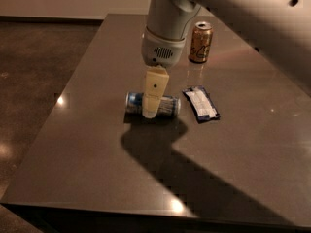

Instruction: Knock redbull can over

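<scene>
From my screen the redbull can (167, 106) lies flat on its side on the table (97, 149), so I judge the knock done and the step in hand is getting clear of it cleanly. I want to lift the gripper (150, 111) straight up rather than sweep sideways. A can on its side will roll at the lightest nudge, and a drag could send it into the packet (200, 103) or toward the table's edge. Taking the gold can (200, 42) as my marker, the redbull can lies nearer to me than it and off to the left as I view it. Its long axis runs across my view. The packet lies almost straight toward me from the gold can. The gripper hangs down on the same near-left side of the gold can, its tip crossing the middle of the redbull can's body and seemingly touching or just over it. I cannot tell whether the gripper is open or closed.
</scene>
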`<state>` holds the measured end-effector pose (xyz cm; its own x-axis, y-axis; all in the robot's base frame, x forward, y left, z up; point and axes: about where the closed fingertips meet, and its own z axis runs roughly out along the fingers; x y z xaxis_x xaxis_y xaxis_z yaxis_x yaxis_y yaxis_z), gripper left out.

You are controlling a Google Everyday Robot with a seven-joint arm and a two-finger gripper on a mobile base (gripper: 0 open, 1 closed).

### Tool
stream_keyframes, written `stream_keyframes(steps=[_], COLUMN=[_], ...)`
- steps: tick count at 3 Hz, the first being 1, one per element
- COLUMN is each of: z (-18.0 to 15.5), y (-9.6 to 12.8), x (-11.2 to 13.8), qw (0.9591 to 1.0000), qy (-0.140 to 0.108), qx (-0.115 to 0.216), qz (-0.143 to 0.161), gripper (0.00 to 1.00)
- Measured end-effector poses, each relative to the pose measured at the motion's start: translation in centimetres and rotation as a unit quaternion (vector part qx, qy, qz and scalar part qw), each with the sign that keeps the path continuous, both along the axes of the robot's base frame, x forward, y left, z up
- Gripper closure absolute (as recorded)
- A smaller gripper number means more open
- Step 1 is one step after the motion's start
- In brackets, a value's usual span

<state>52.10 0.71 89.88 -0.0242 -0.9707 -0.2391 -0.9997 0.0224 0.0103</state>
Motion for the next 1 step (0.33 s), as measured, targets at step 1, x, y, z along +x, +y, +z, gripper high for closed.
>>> stream_keyframes(steps=[1], z=[0.0], y=[0.0], x=[0.0], qw=[1.0], qy=[0.0], qx=[0.0], qz=[0.0], gripper=[0.0])
